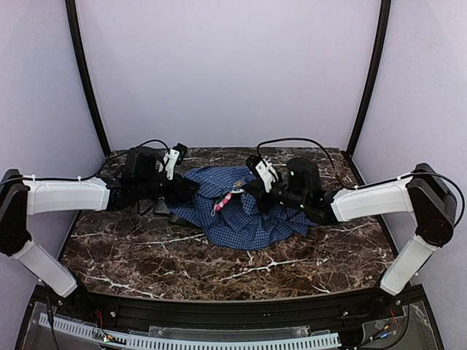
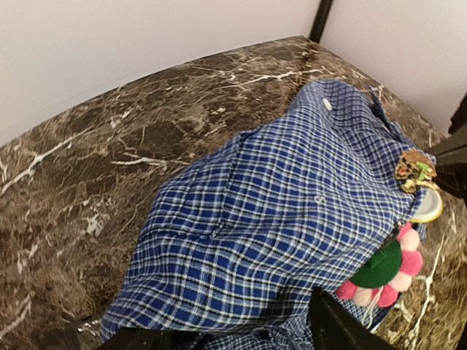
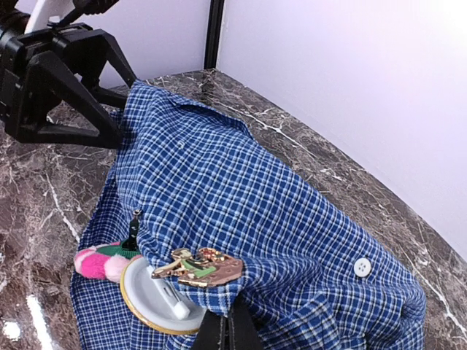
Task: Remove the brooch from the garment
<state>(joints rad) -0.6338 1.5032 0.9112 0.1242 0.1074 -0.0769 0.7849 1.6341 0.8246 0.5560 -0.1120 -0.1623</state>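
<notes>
Marble table point(image 1: 146, 255) with two arms. One shirt point(image 1: 241, 219) heaped mid-table between them. Left gripper point(image 3: 125, 111) spread, straddling shirt's edge. Right gripper point(image 3: 230, 324) pressed together just under gold brooch point(image 3: 201, 266) — whether it pinches cloth or pin, cannot tell. Three ornaments clustered on shirt: gold brooch, round badge point(image 3: 149, 299), pink flower point(image 3: 98, 261). Two white buttons point(image 3: 363, 267) visible. Beyond — white wall point(image 1: 233, 73).
</notes>
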